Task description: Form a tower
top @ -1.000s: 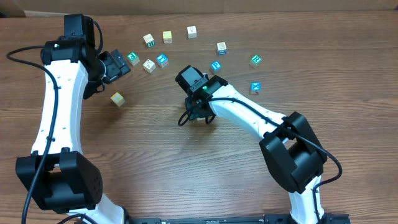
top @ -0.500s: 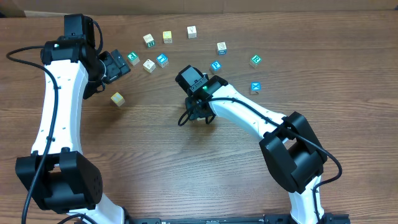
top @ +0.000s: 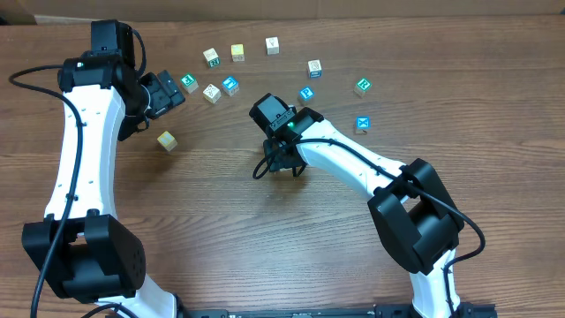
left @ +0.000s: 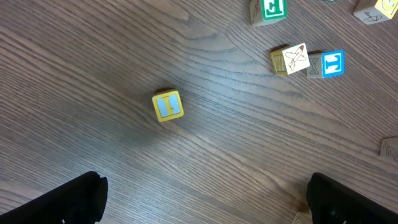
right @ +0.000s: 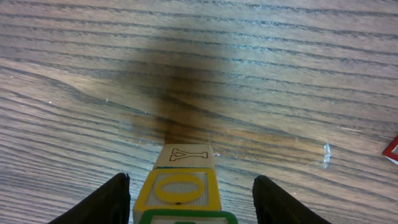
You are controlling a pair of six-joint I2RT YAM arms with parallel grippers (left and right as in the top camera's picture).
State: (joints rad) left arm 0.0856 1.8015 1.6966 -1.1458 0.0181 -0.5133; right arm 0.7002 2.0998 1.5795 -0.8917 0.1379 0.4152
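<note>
The tower (right: pixel 180 190) fills the bottom of the right wrist view. Its top cube has a green-bordered face, and a pale wood face printed with Y and a yellow O face show below it. My right gripper (right: pixel 193 205) is open and straddles the tower's top. One finger is close to the left side and the other is well clear on the right. In the overhead view the right gripper (top: pixel 278 161) hides the tower. My left gripper (left: pixel 205 208) is open over bare wood, beside a loose yellow cube (left: pixel 167 105).
Loose cubes lie in an arc at the back of the table (top: pixel 221 238): yellow (top: pixel 167 140), green (top: pixel 189 82), blue (top: pixel 230 86), more to the right up to a blue one (top: pixel 362 124). A red-edged corner (right: pixel 392 149) shows right of the tower.
</note>
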